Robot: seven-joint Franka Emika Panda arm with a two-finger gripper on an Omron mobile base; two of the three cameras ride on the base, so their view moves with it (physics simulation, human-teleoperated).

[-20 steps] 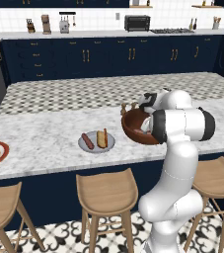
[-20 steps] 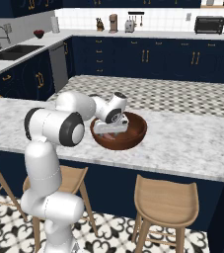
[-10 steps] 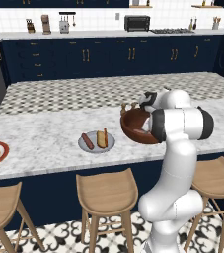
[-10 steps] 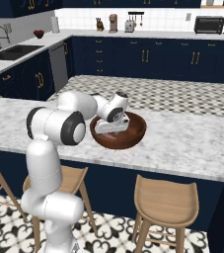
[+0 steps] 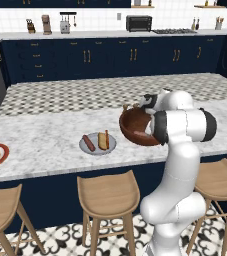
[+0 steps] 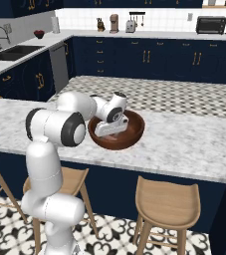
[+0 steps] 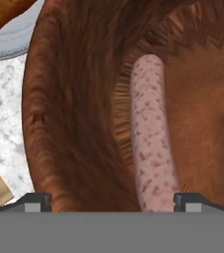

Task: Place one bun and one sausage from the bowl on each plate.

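Deep in the wooden bowl [image 7: 84, 99], centre frame, a pale sausage [image 7: 150, 138] lies lengthwise. The gripper [image 7: 112, 201] hangs wide open, holding nothing; centre over it, descend, then close across its width.

sausage [image 7: 150, 133] lower end cut off, bowl [image 5: 135, 127] half hidden behind arm

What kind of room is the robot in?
It looks like a kitchen. There is a toaster oven on the back counter, a sink with a faucet at the side, and wooden stools tucked under a marble island where food sits on a grey plate.
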